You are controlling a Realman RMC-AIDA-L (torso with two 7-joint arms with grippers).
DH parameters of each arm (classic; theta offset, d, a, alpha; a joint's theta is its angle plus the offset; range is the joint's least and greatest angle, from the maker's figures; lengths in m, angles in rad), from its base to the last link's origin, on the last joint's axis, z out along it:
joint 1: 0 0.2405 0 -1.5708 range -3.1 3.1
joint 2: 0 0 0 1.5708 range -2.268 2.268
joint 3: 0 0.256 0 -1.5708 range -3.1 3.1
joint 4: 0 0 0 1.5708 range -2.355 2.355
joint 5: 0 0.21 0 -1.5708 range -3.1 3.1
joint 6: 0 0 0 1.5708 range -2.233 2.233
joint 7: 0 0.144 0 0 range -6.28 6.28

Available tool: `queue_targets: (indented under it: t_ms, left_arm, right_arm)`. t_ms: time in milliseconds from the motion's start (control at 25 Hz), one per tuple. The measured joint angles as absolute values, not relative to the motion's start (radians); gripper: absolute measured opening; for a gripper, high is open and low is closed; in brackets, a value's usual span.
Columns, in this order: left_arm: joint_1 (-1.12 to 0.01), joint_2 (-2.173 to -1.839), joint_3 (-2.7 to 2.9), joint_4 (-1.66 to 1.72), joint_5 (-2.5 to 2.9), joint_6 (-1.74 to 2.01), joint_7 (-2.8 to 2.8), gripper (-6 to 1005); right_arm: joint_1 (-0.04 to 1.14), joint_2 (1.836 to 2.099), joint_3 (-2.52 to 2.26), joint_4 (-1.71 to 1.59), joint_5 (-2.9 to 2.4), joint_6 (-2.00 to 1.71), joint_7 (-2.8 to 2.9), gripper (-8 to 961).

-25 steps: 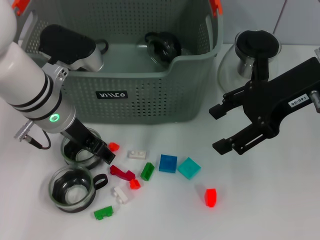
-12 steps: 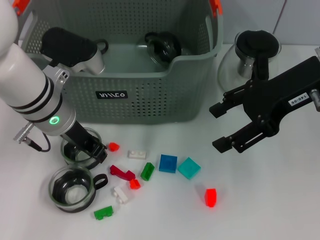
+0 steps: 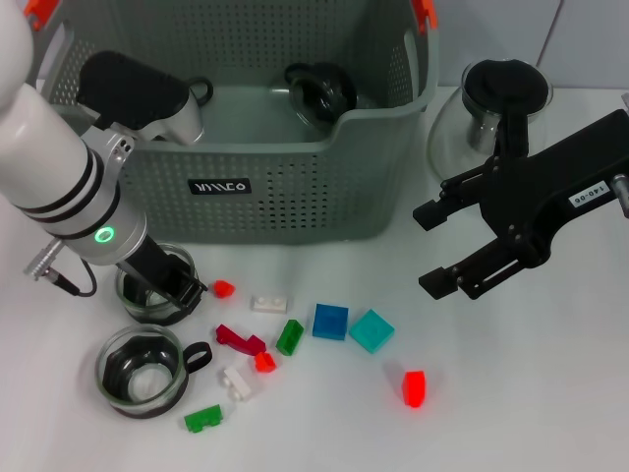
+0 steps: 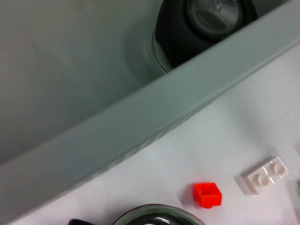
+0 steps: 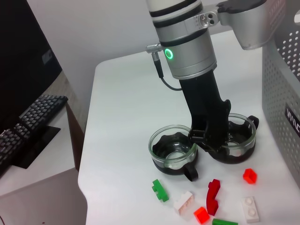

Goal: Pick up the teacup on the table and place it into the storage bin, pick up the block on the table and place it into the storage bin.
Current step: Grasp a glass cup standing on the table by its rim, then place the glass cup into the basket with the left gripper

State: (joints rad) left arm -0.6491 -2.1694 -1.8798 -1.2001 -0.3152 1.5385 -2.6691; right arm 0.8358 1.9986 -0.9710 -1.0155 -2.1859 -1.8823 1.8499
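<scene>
My left pincer (image 3: 175, 285) is down on the teacup (image 3: 149, 291) nearest the storage bin (image 3: 295, 187). The right wrist view shows the fingers straddling the cup's rim, one inside, one outside, so I call it pinching the cup wall, though the cup looks still seated on the bench (image 3: 511, 393), not lifted. The right pincer (image 3: 447, 248) hangs spread and idle above the bench on the right, near the glass pot (image 3: 491, 108).

Progress: two dark glass cups (image 3: 319, 90) already lie inside the bin, one at the left and one at the right. Two cups are left on the bench: the one I'm on, and a second teacup (image 3: 142, 369) just in front of it with its handle toward the blocks.

No block can be seen in the bin. All are scattered on the bench:
- small red block (image 3: 223, 288) just beside the gripped cup
- white plate block (image 3: 268, 303)
- dark red piece (image 3: 239, 339)
- green bricks (image 3: 290, 336)
- blue block (image 3: 330, 321)
- teal block (image 3: 371, 330)
- red block (image 3: 414, 387) off alone to the right

So I judge the job is early to middle: lift this cup, drop it over the bin wall, then the other cup and the blocks.
</scene>
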Motion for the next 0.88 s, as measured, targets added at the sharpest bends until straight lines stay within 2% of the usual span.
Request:
queue_targets:
  t_ms: [240, 720, 880]
  left_arm:
    - [-0.641, -2.168, -1.891, -1.265, -0.318, 1.591, -2.666, 60]
    - [-0.605, -2.165, -2.065, -1.618, -0.348, 1.917, -2.623, 50]
    - [-0.614, -2.155, -2.157, -1.708, -0.448, 2.016, -2.606, 50]
  right_arm:
    - [0.836, 1.999, -0.954, -1.015, -2.184, -1.882, 1.850, 897]
    - [0.837, 1.997, -0.893, -1.014, -2.166, -1.889, 1.835, 897]
    - [0.836, 1.994, -0.889, -1.014, -2.146, -1.890, 1.841, 896]
